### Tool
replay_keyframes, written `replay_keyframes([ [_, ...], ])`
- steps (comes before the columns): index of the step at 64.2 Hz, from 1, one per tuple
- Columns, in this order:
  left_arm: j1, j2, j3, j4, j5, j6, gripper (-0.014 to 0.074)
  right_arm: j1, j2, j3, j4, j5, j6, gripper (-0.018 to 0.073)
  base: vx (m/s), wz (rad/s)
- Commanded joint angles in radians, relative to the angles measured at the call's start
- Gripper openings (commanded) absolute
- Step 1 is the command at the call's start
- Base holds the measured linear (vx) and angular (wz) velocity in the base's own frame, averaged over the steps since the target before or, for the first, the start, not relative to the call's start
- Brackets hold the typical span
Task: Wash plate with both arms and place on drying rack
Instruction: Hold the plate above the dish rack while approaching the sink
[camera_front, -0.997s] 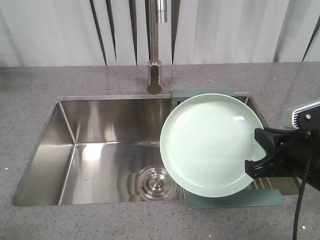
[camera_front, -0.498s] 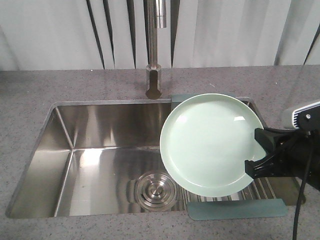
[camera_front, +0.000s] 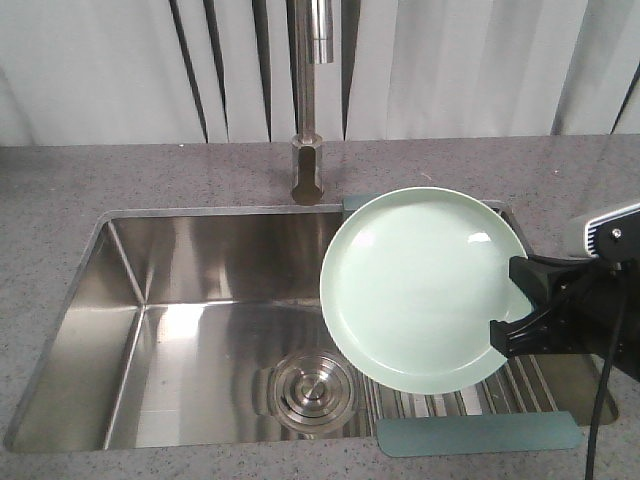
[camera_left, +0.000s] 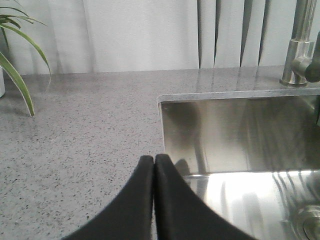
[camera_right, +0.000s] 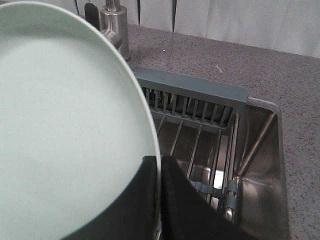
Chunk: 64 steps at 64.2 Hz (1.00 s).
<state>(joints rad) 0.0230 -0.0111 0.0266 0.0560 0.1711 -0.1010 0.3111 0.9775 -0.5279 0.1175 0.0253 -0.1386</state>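
Item: plate (camera_front: 420, 290), round, pale mint green, low upturned rim; being circular it has no long axis; hollow face turned up and tilted toward the front camera, far edge higher than near edge.

Location: over the right end of the sink (camera_front: 200, 260), above the drying rack (camera_front: 470, 435); steel rods show below its near edge; the slotted box section (camera_right: 190, 90) lies behind it, beside the faucet (camera_front: 308, 100); the drain (camera_front: 313, 385) sits just left of its lower edge.

Right gripper (camera_front: 515, 310): at the plate's right rim; in the wrist view its fingers (camera_right: 145, 200) are pressed onto the rim, one on each face, pinching it.

Left gripper (camera_left: 154, 160): fingers pressed together, nothing between them; over the grey speckled counter (camera_left: 75, 125) at the sink's left corner; plant (camera_left: 15, 60) leaves at far left.
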Motion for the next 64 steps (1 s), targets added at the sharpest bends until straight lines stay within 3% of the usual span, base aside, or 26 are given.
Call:
replay_keyframes([
  [1,-0.008,-0.016,0.022,-0.009,-0.07,-0.003,-0.0006,-0.007,-0.014,-0.029,0.0,-0.078,-0.007,-0.0008,0.03,0.0],
  [64,-0.008,-0.016,0.022,-0.009,-0.07,-0.003,-0.0006,-0.007,-0.014,-0.029,0.0,-0.078,-0.007,-0.0008,0.03,0.01],
])
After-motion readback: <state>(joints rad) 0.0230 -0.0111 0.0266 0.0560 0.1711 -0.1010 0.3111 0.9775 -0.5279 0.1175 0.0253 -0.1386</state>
